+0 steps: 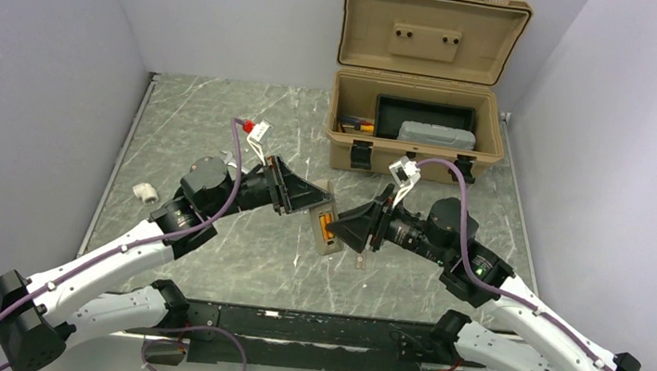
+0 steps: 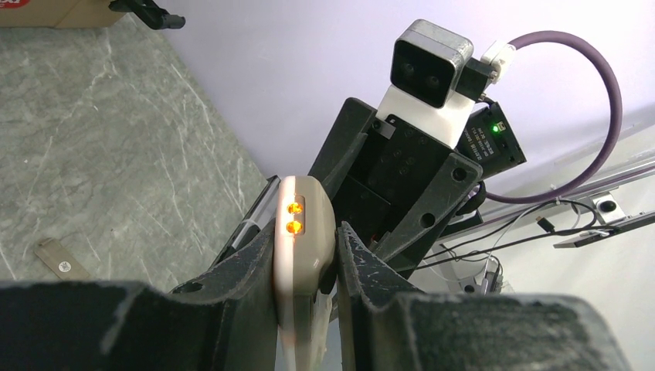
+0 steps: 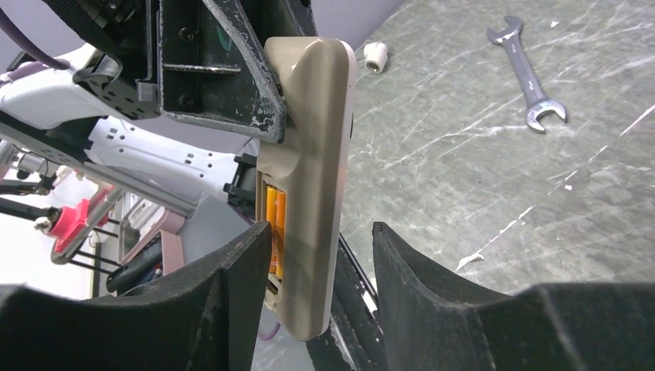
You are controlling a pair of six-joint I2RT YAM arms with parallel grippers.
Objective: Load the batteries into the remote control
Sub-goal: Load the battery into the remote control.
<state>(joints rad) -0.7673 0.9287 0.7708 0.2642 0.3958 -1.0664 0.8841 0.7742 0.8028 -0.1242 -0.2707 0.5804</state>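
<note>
Finds remote control (image 1: 328, 226) off the table, mid-air between both arms, pinched front-to-back near its upper end by left gripper (image 2: 307, 255), with batteries (image 3: 275, 232) seated side by side in the uncovered bay. Shows right gripper (image 3: 320, 232) spread wide around the lower end, one finger at the bay side with contact unclear, the other apart. Judged light, stiff, smooth plastic, probably slippery; best gripped at the end away from the bay, pressing only lightly on batteries, ignoring wrench (image 3: 529, 73) and white fitting (image 3: 376, 56) on table (image 3: 463, 154).
</note>
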